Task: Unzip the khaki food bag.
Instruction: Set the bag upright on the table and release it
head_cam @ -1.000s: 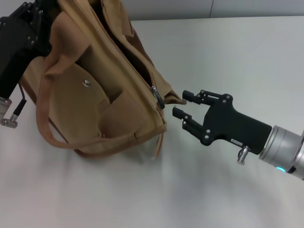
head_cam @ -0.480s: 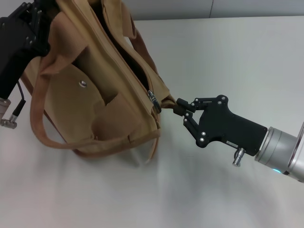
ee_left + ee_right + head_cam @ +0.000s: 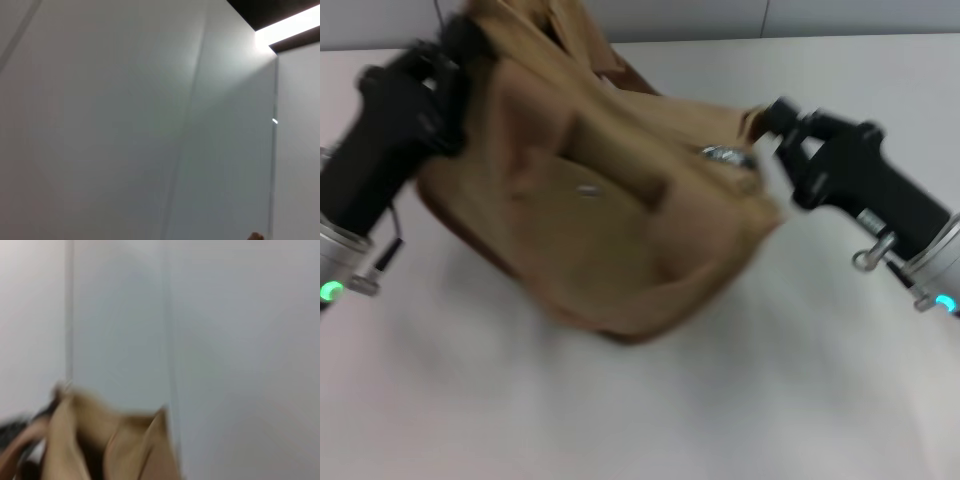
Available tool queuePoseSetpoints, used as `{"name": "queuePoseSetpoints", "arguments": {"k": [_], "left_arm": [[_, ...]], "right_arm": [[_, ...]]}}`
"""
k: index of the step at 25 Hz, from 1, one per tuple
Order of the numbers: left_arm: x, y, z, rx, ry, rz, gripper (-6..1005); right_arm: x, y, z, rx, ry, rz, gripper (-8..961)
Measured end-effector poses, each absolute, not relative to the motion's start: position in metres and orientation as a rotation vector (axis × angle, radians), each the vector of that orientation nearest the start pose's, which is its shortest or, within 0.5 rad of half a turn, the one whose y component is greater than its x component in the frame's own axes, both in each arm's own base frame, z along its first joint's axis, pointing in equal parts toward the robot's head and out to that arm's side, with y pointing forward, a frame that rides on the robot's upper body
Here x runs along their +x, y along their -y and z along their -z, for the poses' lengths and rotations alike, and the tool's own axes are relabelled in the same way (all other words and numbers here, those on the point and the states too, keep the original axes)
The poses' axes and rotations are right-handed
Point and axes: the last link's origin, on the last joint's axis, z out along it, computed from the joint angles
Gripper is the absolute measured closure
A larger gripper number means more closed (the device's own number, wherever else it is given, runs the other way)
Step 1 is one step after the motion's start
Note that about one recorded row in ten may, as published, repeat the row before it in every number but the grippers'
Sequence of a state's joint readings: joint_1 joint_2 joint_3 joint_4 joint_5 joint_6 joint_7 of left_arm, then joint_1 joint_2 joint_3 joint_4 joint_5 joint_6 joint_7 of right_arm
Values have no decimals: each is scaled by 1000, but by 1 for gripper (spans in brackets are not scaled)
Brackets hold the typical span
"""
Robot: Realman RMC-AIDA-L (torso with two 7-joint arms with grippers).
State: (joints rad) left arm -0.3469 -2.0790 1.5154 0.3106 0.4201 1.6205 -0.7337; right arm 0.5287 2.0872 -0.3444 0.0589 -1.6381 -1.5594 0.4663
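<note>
A: What changed in the last second?

B: Big shift. A second ago the khaki food bag (image 3: 620, 230) was hanging from the left gripper and the right gripper (image 3: 772, 118) hung open just off its end. Half a second ago it closed in on that end by the zipper pull. Now the bag is hoisted and strung between both arms — it looks off the table, body sagging toward 6 o'clock.

A: Meaning for the task?

B: My read: the end is pinned and the bag pulled taut, which sets up the unzip. Whether the slider has travelled I can't tell — motion blur.

A: Gripper states?

B: Right gripper looks clamped on the bag's end fabric, at the bag's 2 o'clock, the silver zipper pull (image 3: 725, 156) just beside it. The left gripper (image 3: 460, 50) is at the bag's 10 o'clock, buried in cloth — its fingers are closed.

A: Wrist cams?

B: Right wrist view shows tan folds close in, wall (image 3: 225, 340) behind. Left wrist view shows mostly wall.

A: Near to far?

B: Bare table nearest, then the bag's sagging belly with the snap (image 3: 587, 190), then both grippers, wall beyond.
</note>
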Motion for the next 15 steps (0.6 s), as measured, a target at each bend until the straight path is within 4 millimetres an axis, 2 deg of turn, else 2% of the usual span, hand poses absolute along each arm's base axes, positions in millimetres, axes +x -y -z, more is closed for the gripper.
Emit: {"name": "queuePoseSetpoints", "arguments": {"k": [2,7,15], "left_arm": [[-244,-288,11,-2016,365,1437,948],[-237,-277,30,-2166,292,1404,920],[-254,-266,26,-2124,369,1379,874]], "right_arm": [[256,-304,42,-2034,-422,-1213,899],[248,-316,34,-1962,-437,-1265,895],[250,-324,20,-1875,-548,-1368,887]]}}
